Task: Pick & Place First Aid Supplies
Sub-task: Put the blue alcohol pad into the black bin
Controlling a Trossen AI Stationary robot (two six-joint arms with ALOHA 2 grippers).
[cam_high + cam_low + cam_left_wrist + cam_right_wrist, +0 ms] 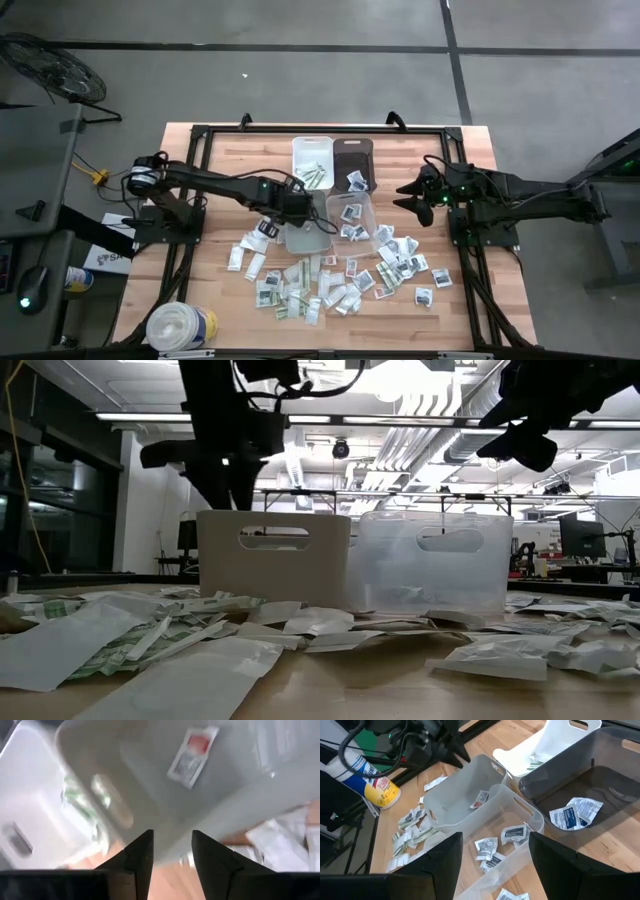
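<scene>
Left gripper [172, 852] positioned over grey bin [303, 236] — fingers seen apart, nothing held; red-marked packet [192, 756] lay inside. Right gripper [408, 196] held partly open, empty, beside dark bin [352, 150].

White packets [330, 285] with dark or green print; one red-marked packet [192, 756] in a pale bin [465, 800]; dark bin [352, 160]; tan wood table [200, 270]

Evenly lit from overhead strips, glaring white in the low view. Soft, faint shadows on the table [215, 175]. Left wrist view blurred; near packets [70, 645] unfocused.
</scene>
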